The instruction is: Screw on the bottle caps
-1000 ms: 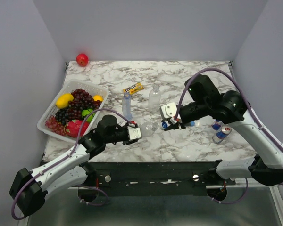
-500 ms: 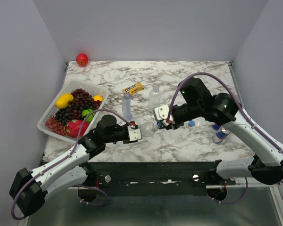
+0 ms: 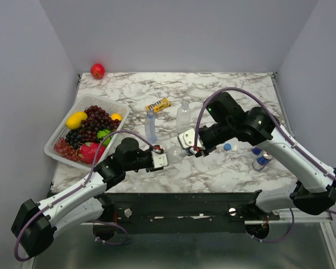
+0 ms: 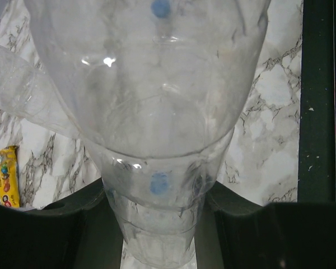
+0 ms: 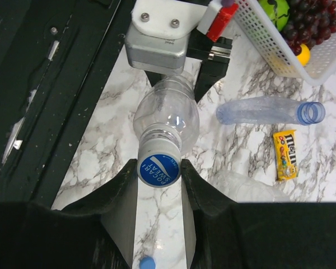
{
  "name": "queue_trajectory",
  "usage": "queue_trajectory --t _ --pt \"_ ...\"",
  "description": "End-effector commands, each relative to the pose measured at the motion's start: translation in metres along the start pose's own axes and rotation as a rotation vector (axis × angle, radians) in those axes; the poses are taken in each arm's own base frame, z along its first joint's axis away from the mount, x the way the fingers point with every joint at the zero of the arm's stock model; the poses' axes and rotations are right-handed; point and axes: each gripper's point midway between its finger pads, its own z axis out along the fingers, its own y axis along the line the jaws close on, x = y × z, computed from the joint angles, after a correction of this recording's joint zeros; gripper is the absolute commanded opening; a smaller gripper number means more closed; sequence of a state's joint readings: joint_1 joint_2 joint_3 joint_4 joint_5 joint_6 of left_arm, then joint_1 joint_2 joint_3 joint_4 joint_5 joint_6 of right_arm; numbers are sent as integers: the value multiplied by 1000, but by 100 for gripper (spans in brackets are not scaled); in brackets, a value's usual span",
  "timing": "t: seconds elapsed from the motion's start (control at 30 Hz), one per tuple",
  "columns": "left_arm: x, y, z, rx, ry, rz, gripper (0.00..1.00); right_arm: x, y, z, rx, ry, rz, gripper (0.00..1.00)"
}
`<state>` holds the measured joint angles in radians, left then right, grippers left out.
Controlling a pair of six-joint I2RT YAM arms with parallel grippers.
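Observation:
My left gripper [image 3: 158, 158] is shut on the base of a wide clear bottle [image 3: 171, 152], which is held tilted with its neck pointing up and to the right. In the left wrist view the bottle [image 4: 151, 112] fills the frame between my fingers [image 4: 241, 224]. My right gripper [image 3: 190, 147] is shut on a blue bottle cap [image 5: 159, 169] that sits over the mouth of this bottle [image 5: 167, 115]. A slim blue-tinted bottle [image 3: 150, 126] and a second clear bottle [image 3: 183, 116] stand behind. One loose blue cap [image 3: 228, 147] lies on the table. I see no third cap.
A white basket [image 3: 60, 130] of fruit sits at the left. A yellow candy pack [image 3: 158, 105] lies behind the bottles. Two blue-and-silver cans [image 3: 262, 159] stand at the right. A red apple [image 3: 97, 70] sits in the far left corner.
My right gripper has moved left with the cap and brought it onto the mouth of the bottle held by my left gripper. The left arm has stayed put.

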<state>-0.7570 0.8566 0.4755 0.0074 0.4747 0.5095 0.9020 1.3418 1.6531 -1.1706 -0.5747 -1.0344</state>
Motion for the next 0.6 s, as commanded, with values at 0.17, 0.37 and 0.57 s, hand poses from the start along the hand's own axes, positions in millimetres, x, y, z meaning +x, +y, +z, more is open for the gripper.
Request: queue_trajectory --t 0.17,0.37,0.57 --pt "-23 7 2 -42 -115 -19 0 11 20 3 -102 48 29 27" --pt "-29 8 3 -47 -154 -7 0 14 14 8 -80 65 78 28" --pt "-35 10 4 -58 -184 6 0 19 10 13 -65 83 138 28"
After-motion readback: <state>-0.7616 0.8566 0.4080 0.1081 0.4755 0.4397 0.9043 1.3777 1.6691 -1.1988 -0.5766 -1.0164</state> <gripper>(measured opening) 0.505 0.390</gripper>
